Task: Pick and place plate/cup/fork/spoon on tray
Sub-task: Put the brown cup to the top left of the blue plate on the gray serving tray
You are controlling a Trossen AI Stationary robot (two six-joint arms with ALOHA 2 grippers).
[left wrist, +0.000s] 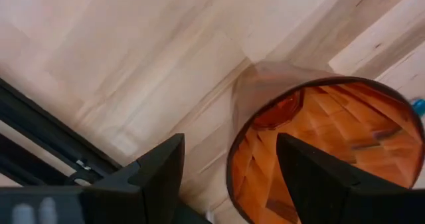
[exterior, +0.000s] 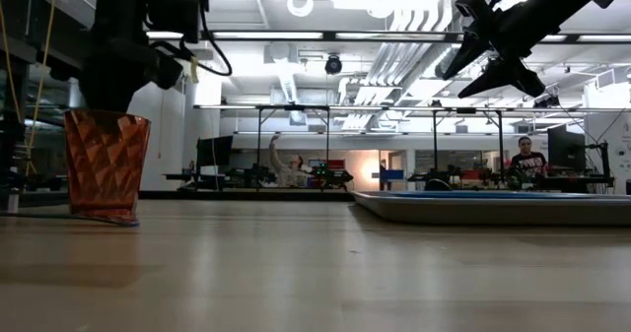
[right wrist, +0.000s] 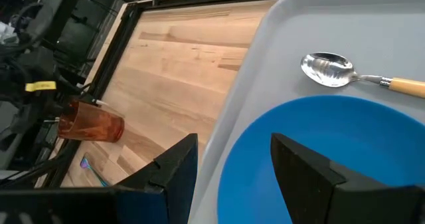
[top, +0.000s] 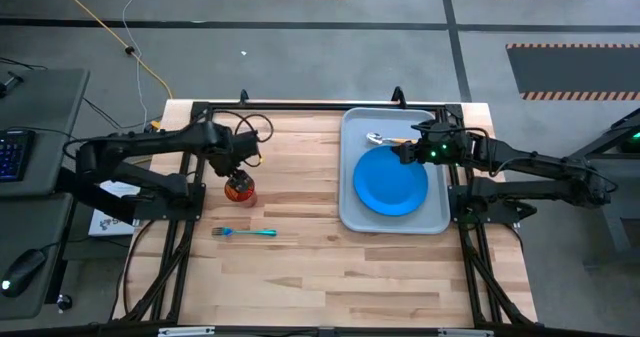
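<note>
The red-orange cup (top: 239, 188) stands upright on its base on the wooden table (top: 300, 267), left of the tray; it also shows in the low view (exterior: 106, 165). My left gripper (left wrist: 231, 145) is open just above it, one finger (left wrist: 312, 177) inside the cup's mouth and the other (left wrist: 159, 171) outside, the near wall (left wrist: 234, 137) between them untouched. The blue plate (top: 390, 181) and the spoon (top: 384, 138) lie on the grey tray (top: 346, 167). My right gripper (top: 405, 150) hovers open and empty above the tray's far part. The teal fork (top: 245, 232) lies flat on the table.
The tray's raised rim (exterior: 493, 206) stands at the table's right side. Dark frame rails (top: 190, 137) run along the table's left and far edges, with cables near the left arm. Bare wood lies between the cup and the tray and toward the near edge.
</note>
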